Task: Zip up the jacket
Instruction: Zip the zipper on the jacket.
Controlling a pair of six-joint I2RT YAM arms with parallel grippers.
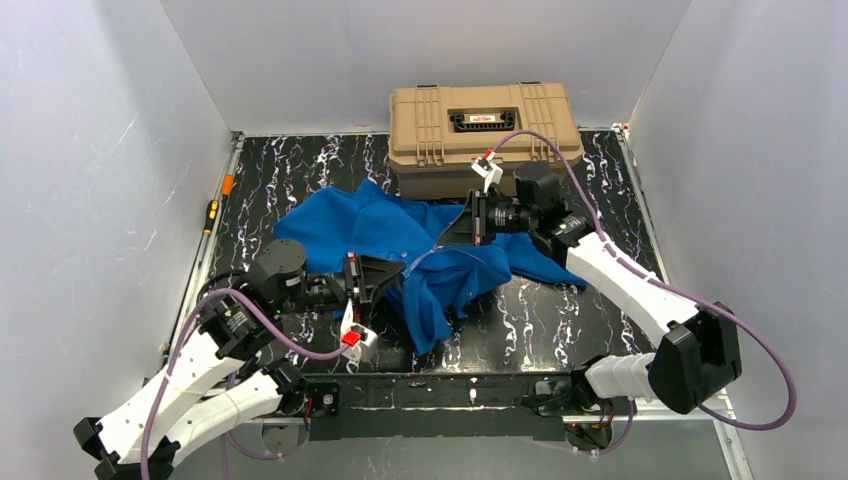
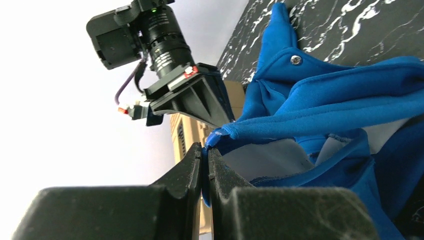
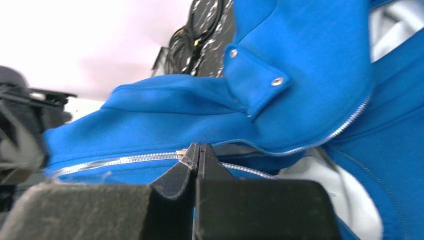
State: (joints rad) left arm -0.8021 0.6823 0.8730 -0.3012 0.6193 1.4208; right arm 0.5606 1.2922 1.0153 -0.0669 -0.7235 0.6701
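**Top external view.** The jacket [image 1: 400,235] lay crumpled on the marbled black table [image 1: 560,310], drawn between the two grippers. The left gripper [image 1: 398,273] met the fabric at its near side. The right gripper [image 1: 443,236] met it from the opposite side, with the tan case [image 1: 485,125] just behind that gripper.

**Left wrist view.** The left gripper [image 2: 205,150] was clenched, with a blue hem corner pinched between its tips. The jacket [image 2: 325,110] spread to the right of the fingertips, with its pale lining [image 2: 270,160] exposed just beyond them. The right gripper [image 2: 220,112] stood directly ahead of the fingertips, against the same fold.

**Right wrist view.** The right gripper [image 3: 196,150] was clamped on the zipper line, with the metal zipper slider [image 3: 182,153] held at its tips. The zipper strip [image 3: 115,161] ran leftward from the fingertips. Above them, the jacket [image 3: 310,45] formed a fold with a small flap bearing a snap [image 3: 276,81].
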